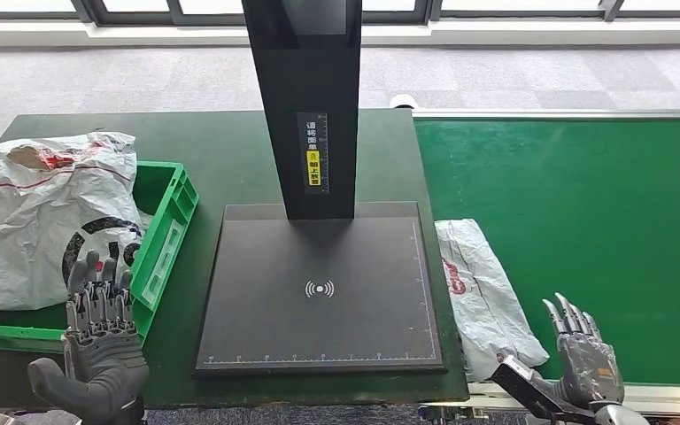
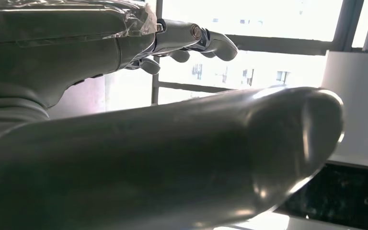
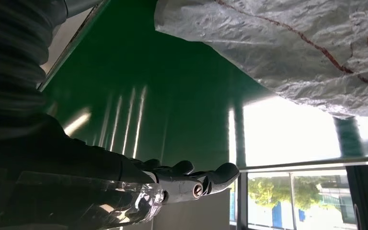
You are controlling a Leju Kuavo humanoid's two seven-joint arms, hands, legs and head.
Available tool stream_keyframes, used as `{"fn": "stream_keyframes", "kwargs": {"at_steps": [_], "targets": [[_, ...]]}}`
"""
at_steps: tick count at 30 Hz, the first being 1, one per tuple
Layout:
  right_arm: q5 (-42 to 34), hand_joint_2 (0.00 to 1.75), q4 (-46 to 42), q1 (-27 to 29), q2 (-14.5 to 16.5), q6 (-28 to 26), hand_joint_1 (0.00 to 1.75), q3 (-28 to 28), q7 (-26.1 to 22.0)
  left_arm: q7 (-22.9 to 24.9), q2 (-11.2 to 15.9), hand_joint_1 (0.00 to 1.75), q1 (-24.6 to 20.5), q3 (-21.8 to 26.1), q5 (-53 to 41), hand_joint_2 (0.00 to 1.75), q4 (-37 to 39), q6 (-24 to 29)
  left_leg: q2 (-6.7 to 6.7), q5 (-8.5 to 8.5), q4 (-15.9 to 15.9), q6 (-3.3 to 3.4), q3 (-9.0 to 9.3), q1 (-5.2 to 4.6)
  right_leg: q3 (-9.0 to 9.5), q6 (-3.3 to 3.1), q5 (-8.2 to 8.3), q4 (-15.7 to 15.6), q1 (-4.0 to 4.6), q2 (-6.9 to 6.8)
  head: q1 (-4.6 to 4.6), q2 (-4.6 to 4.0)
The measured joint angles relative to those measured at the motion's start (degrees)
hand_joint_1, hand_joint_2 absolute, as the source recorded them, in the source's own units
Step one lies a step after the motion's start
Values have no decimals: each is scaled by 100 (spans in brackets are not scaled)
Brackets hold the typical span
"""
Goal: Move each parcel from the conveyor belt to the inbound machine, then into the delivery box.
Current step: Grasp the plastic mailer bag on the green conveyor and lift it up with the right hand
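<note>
A white plastic-wrapped parcel (image 1: 482, 292) with red print lies at the near left edge of the green conveyor belt (image 1: 602, 230), beside the black inbound machine platform (image 1: 319, 292). Its crinkled underside also shows close up as the parcel (image 3: 292, 52) in the right wrist view. My right hand (image 1: 584, 359) hovers open just right of and nearer than the parcel, fingers spread and not touching it. My left hand (image 1: 97, 341) is open with fingers up, in front of the green delivery box (image 1: 166, 235), which holds a large white bag parcel (image 1: 40, 212).
The scanner's black post (image 1: 305, 106) rises from the back of the platform. A dark green table (image 1: 204, 142) carries the platform and box. Grey floor and windows lie beyond. The conveyor's metal rim (image 1: 567, 113) runs along its far side.
</note>
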Motion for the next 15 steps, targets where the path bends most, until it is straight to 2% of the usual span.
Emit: {"fn": "stream_keyframes", "kwargs": {"at_steps": [5,15], "targets": [[-171,175,530,-254,120,112,0,-1,-238,66,-3,0,-149,-67,-12,0,182,-81,0,1,0,0,5,0,3,1,2,0,0,0,0,0],[-369,175,1196,-677,422,158,0,3,-311,274,-55,0,-601,-209,-32,0,473,-138,-1,3,0,1,5,0,6,1,3,1,0,0,0,0]]}}
